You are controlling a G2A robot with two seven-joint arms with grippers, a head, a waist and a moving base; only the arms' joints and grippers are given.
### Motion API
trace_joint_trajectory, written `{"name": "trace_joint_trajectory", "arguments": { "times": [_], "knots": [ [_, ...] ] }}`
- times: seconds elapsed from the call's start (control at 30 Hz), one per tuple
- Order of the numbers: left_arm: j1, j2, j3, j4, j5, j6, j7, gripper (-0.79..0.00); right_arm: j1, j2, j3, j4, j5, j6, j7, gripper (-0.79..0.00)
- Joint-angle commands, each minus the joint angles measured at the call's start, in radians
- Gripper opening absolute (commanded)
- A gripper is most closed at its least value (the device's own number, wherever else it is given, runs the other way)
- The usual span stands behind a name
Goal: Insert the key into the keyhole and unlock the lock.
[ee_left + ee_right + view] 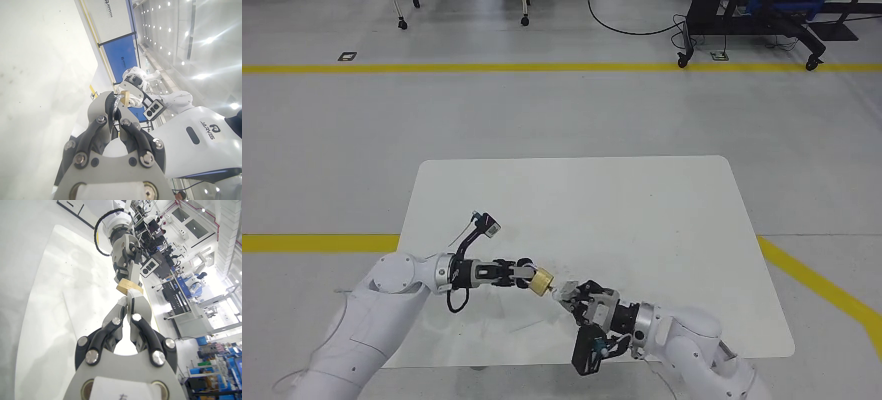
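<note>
A brass padlock hangs above the white table's front part, between my two grippers. My left gripper is shut on its steel shackle, and the brass body sticks out past the fingertips. From the other side my right gripper is shut on the key, a thin piece mostly hidden between the fingers. Its fingertips sit right against the padlock's underside. The key's blade and the keyhole are hidden. In the right wrist view the left gripper stands behind the lock.
The table's front edge lies just below the right forearm. Bare tabletop stretches behind and to the right of the grippers. Yellow floor lines and a wheeled cart are far off.
</note>
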Motion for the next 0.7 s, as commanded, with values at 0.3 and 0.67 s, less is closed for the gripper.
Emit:
{"name": "trace_joint_trajectory", "arguments": {
  "times": [0.3, 0.67],
  "knots": [
    [0.025, 0.010, -0.029, -0.046, 0.033, -0.035, 0.027, -0.785, 0.070, -0.006, 0.001, 0.136, 0.295, -0.165, -0.008, -0.785],
    [0.038, 0.021, -0.061, -0.051, 0.096, -0.057, 0.067, -0.785, 0.074, -0.006, 0.025, 0.170, 0.434, -0.135, -0.016, 0.000]
  ]
}}
